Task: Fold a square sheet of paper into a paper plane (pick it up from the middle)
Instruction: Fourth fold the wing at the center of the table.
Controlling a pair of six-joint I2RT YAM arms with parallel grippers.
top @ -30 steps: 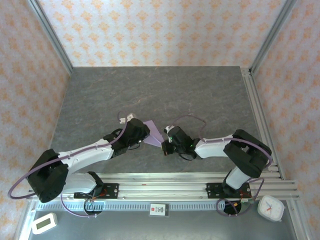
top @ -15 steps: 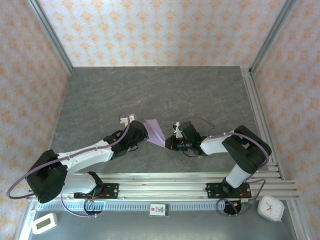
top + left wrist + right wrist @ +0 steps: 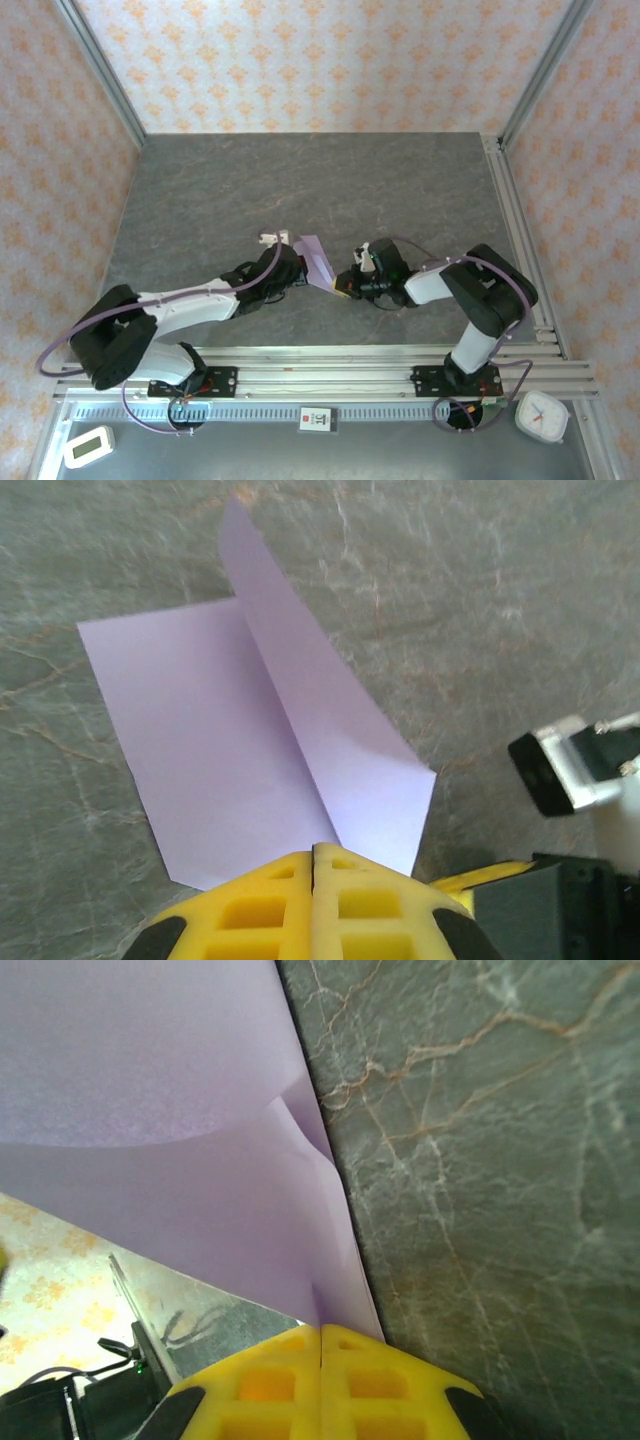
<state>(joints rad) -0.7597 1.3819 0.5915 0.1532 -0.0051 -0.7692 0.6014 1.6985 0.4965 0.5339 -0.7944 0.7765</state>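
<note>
Grey marbled tabletop (image 3: 300,180), orange-patterned walls (image 3: 320,60); left gripper (image 3: 314,852) empty, right gripper (image 3: 320,1332) pinches square sheet of paper (image 3: 230,740), jaws pressed together

The top external camera looks down from high behind the arm bases (image 3: 190,378), which line the bottom of its frame, and takes in the whole grey tabletop (image 3: 300,180) from afar. The left wrist camera looks along the left gripper (image 3: 314,852), at bottom centre, close over the tabletop. The right wrist camera sits closer still behind the right gripper (image 3: 320,1332). All three views share the square sheet of paper (image 3: 316,258), mid-frame in the top view.
</note>
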